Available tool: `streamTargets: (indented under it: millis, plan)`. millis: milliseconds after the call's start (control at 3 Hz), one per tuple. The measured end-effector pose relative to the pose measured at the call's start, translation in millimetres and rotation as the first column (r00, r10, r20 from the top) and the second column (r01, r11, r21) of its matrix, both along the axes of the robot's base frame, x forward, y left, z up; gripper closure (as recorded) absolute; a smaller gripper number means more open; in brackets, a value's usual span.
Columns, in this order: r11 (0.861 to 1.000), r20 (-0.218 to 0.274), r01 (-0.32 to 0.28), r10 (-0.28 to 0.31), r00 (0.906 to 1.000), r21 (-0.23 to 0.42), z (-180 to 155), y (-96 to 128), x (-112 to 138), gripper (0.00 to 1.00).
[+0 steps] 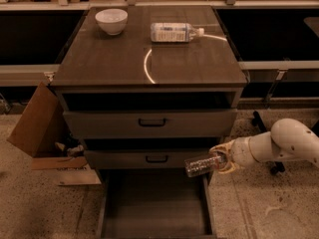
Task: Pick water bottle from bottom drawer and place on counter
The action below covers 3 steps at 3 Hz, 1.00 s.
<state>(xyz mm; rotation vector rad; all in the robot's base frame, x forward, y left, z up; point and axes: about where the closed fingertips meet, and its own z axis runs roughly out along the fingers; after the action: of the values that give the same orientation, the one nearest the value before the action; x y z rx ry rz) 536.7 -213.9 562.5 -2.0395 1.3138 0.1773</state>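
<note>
Gripper [220, 162] is seen low at the cabinet's right front, level with the lower of the two upper drawer fronts, clamped on the water bottle [200, 165]. The bottle is held roughly horizontal, long axis left-right, tilted slightly down to the left. Its free end projects leftward over the right rear corner of the open bottom drawer [154, 205], clear of the floor. Which end carries the cap cannot be made out.

Target is the table [114, 59], i.e. the cabinet's dark wood-grain top. It lies up and left of the gripper, well above it, with the upper drawer front and the overhanging right edge between. A lift outboard to the right before moving inward is judged necessary, else the bottle could catch the lip.

The back of the top is taken by a white bowl [111, 20] and a larger labelled bottle [174, 32] lying on its side; front-centre is judged free.

Finger contact is visible at the bottle's right end. The arm is cut off at the right edge and the drawer front at the bottom.
</note>
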Motion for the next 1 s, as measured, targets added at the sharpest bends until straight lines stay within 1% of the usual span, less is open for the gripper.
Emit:
streamTargets:
  millis: [333,667,1000]
  plan:
    - [0.999,0.032,0.036,-0.035,0.9989,-0.028,34.6,-9.1,0.8,1.00]
    - [0.995,0.124,0.081,-0.074,0.9895,-0.050,134.6,-36.0,7.0,1.00]
    - [0.995,0.173,0.092,-0.082,0.9814,-0.048,187.9,-52.5,15.7,1.00]
